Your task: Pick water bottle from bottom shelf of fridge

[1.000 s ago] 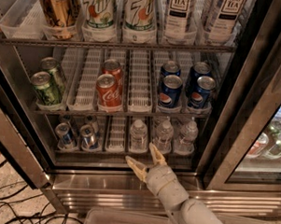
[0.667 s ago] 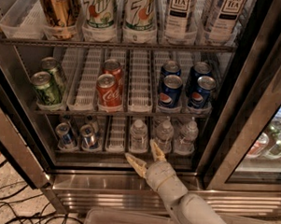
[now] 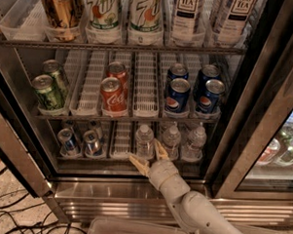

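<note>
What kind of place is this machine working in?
Likely a shop or office pantry: a stainless drinks fridge stocked with Coke cans and water bottles. The gripper hovers open at the bottom shelf.

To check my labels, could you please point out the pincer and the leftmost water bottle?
pincer (image 3: pixel 144 150): camera view, midway between open fingertips, before the bottom shelf (image 3: pixel 122 140).
leftmost water bottle (image 3: pixel 144 139): camera view, its body.
</note>
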`<state>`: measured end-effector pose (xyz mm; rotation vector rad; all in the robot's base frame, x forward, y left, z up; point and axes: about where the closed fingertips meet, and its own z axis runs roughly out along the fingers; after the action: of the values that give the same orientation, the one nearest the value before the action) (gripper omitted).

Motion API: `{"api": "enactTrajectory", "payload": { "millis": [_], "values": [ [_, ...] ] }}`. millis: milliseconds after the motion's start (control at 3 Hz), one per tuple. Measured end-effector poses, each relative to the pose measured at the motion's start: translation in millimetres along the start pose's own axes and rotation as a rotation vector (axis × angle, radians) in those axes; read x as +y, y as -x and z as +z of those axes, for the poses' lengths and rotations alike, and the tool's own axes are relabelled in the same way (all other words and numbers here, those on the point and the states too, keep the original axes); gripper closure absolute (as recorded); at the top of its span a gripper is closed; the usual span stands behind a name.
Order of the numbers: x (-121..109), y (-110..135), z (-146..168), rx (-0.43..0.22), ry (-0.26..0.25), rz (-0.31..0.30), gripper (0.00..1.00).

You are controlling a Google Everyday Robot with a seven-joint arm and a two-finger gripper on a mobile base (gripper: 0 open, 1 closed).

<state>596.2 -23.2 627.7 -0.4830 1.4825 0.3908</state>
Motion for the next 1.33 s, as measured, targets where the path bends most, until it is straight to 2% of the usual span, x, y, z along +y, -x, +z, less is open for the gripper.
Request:
{"api": "enactTrajectory", "payload": {
  "millis": [667, 1333],
  "values": [
    [-4, 3, 50, -0.027, 0.007, -0.007, 0.24],
    [-5, 3, 52, -0.027, 0.006, -0.007, 0.66]
  ]
}}
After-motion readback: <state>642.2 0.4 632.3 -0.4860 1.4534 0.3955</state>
